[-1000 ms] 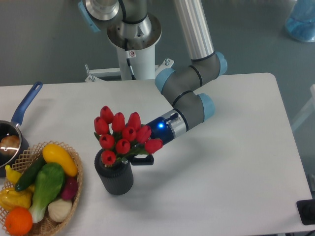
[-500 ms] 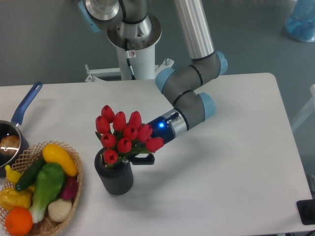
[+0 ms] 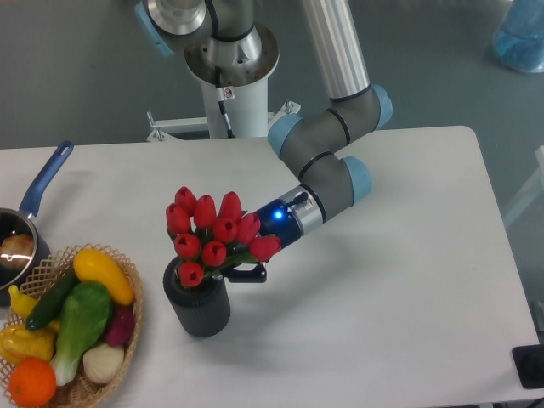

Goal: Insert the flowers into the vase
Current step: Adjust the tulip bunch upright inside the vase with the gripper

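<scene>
1. At the middle of the white table, the gripper reaches in from the right, at the end of a grey arm with blue joints. Its dark fingers are mostly hidden behind leaves and buds, and they appear clamped on the stems of the flowers.
2. Just left of the gripper, the flowers form a tight bunch of red tulip buds. The bunch leans slightly, buds up and to the right, stems down and to the left.
3. Directly below the bunch stands the vase, a dark ribbed cylinder, upright. The lowest bud sits at its mouth, so the stems seem to be already inside; how deep, I cannot tell.
4. From the gripper, the vase lies down and to the left, so lowering along the stems looks like the move that remains.
5. Compared with a second ago, the bunch has shifted very slightly; the vase has not moved.
</scene>
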Controlling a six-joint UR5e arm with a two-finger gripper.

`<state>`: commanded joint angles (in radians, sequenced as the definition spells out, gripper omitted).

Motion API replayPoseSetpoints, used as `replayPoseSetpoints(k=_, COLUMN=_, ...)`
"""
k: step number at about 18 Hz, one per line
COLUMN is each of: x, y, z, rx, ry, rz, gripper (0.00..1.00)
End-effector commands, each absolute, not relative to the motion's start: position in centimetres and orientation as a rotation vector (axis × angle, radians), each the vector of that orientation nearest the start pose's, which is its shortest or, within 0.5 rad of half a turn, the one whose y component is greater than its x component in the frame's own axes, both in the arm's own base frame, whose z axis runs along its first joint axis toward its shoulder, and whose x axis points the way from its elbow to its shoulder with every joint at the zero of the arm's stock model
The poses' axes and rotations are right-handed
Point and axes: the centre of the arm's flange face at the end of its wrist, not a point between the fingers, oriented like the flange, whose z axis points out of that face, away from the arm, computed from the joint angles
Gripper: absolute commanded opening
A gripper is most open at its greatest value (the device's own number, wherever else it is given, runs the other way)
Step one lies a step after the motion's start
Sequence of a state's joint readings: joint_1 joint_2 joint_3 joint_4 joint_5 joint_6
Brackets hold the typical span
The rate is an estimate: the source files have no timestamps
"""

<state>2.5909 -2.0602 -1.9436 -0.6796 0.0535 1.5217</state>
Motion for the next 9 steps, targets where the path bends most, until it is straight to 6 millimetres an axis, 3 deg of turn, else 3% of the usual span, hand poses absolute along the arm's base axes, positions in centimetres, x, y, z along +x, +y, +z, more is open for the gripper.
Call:
replayPoseSetpoints(k=5, x=-35.06, y=48.83, z=24.00, rx=-1.599, ry=0.439, rz=-0.427, gripper=0.24)
replayPoseSetpoints(k=9, x=-35.10, y=48.86, z=24.07, rx=-1.598, ry=0.444, rz=-0.423, gripper=0.33)
